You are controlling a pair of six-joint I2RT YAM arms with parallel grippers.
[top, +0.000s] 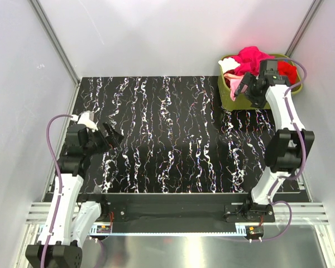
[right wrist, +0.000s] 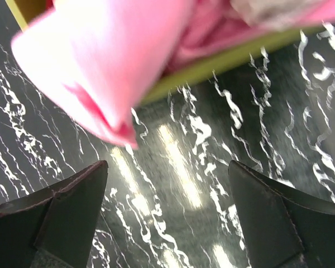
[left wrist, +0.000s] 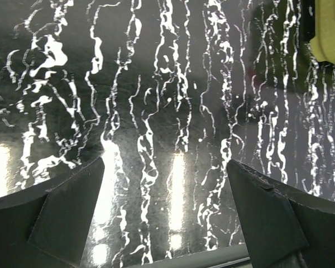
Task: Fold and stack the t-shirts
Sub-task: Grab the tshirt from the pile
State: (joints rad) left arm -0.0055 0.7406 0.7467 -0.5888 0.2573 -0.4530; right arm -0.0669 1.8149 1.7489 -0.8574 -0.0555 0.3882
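Top view, t-shirts: lay heaped in a magenta, red and pale bundle inside the tub, at the far right corner of the table.
Top view, pink t-shirt: one fold hung out over the tub's near left wall.
Top view, tub: olive-green, stood on the marbled black table.
Top view, right gripper: reached to the tub's near left side, just beside the hanging pink fold; the spread of its fingers could not be told from here.
Top view, left gripper: hung over the table's left side, well apart from the tub, with its fingers spread.
Left wrist view, left gripper: both dark fingers stood wide apart with only marbled table between them.
Left wrist view, tub: a pale olive corner showed at the upper right.
Right wrist view, right gripper: its fingers were spread wide and held nothing.
Right wrist view, pink t-shirt: blurred, it drooped over the tub's green rim, above and clear of the fingertips.
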